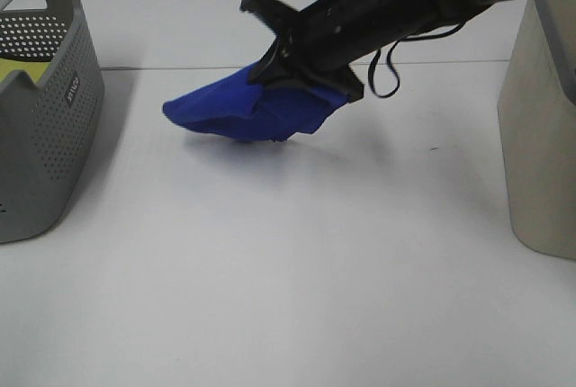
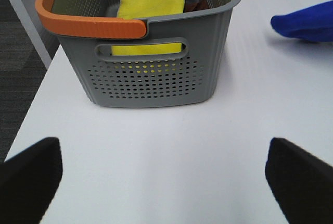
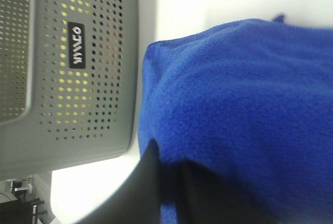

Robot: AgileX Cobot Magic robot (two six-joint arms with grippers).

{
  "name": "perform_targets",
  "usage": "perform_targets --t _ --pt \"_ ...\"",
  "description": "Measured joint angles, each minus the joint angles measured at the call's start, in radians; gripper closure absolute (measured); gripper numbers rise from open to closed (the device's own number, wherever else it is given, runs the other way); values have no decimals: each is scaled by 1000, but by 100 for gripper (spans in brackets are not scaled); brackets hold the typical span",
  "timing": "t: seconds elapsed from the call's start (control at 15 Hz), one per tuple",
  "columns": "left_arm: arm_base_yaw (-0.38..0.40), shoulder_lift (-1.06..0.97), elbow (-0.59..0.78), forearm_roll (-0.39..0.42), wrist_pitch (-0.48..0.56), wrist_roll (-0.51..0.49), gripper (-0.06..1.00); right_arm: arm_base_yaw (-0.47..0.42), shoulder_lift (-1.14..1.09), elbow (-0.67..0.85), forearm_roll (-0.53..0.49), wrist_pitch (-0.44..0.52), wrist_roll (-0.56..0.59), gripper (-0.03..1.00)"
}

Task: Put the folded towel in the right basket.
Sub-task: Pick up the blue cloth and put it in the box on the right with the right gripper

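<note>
The folded blue towel (image 1: 229, 110) hangs from my right gripper (image 1: 304, 88), which is shut on its right end and holds it just above the white table, left of centre. In the right wrist view the towel (image 3: 244, 99) covers the middle and right, with a black finger (image 3: 148, 182) pressed into it. The right basket (image 1: 544, 135) is beige and stands at the right edge, apart from the towel. My left gripper (image 2: 164, 182) is open and empty and hovers over the table in front of the grey basket (image 2: 156, 73). The towel's tip also shows in the left wrist view (image 2: 307, 20).
The grey perforated basket (image 1: 40, 108) with an orange handle (image 2: 88, 25) stands at the left edge and holds a yellow towel (image 2: 151, 0). A black cable (image 1: 387, 67) loops under the right arm. The white table (image 1: 297, 261) stretches between the two baskets.
</note>
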Motion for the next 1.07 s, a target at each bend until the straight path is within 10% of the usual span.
perform_targets --t 1.07 --pt "0 0 0 0 0 0 -4 -689 -454 1 33 272 -48 91"
